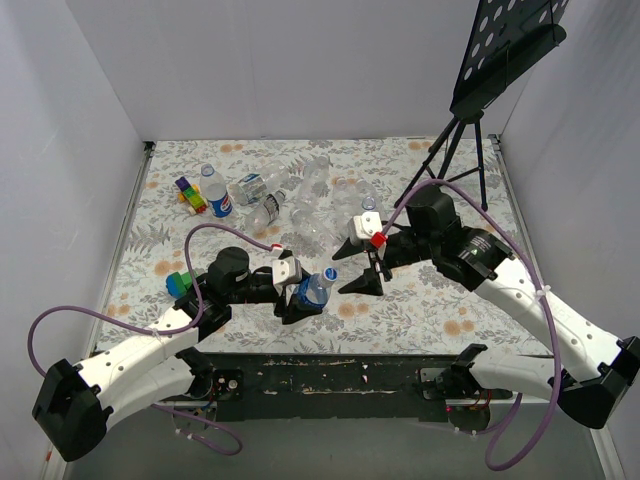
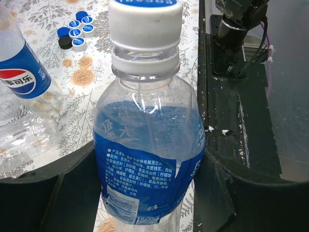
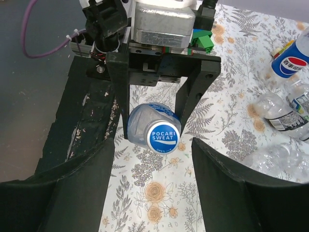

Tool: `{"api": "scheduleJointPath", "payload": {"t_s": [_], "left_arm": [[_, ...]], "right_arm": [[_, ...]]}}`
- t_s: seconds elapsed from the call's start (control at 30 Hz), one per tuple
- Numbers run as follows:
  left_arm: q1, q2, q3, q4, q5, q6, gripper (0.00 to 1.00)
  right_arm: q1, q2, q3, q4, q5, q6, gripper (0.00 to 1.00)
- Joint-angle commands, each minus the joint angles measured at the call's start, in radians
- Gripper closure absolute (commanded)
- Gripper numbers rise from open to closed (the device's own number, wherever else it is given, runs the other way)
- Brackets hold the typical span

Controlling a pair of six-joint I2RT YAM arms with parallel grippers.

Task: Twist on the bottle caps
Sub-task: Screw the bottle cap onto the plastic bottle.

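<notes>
My left gripper (image 1: 304, 297) is shut on a clear bottle (image 1: 314, 291) with a blue label band and holds it tilted toward the right arm. In the left wrist view the bottle (image 2: 147, 145) fills the frame between the black fingers (image 2: 67, 188). A blue-topped cap (image 2: 145, 9) sits on its neck. The right wrist view shows that cap (image 3: 163, 137) end-on, marked Pocari Sweat. My right gripper (image 3: 153, 188) is open and empty, its fingers just short of the cap and apart from it; it also shows in the top view (image 1: 368, 276). Several loose blue caps (image 2: 76, 30) lie on the table.
A heap of clear bottles (image 1: 290, 200) lies at the back middle, with a Pepsi bottle (image 1: 217, 192) and a yellow toy block (image 1: 190, 195) to its left. A green-and-blue toy (image 1: 180, 283) sits by the left arm. A black tripod stand (image 1: 462, 150) rises back right.
</notes>
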Motion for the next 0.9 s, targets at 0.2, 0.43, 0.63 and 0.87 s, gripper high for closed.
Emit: {"api": "scheduleJointPath", "payload": {"t_s": [0.2,0.43,0.63,0.87], "left_arm": [[-0.003,-0.005,0.032,0.036,0.051,-0.020,1.00],[-0.001,-0.004,0.026,0.050,0.063,-0.027,1.00],[-0.003,0.003,0.025,0.055,0.071,-0.030,1.00],[-0.001,0.009,0.023,0.062,0.083,-0.034,1.00]], "right_arm": [[-0.021,-0.004,-0.038,0.120,-0.109,-0.030,0.34],[-0.023,0.014,-0.045,0.132,-0.135,-0.022,0.40],[-0.023,0.033,-0.053,0.142,-0.145,-0.017,0.46],[-0.023,0.040,-0.070,0.157,-0.149,-0.017,0.52]]}}
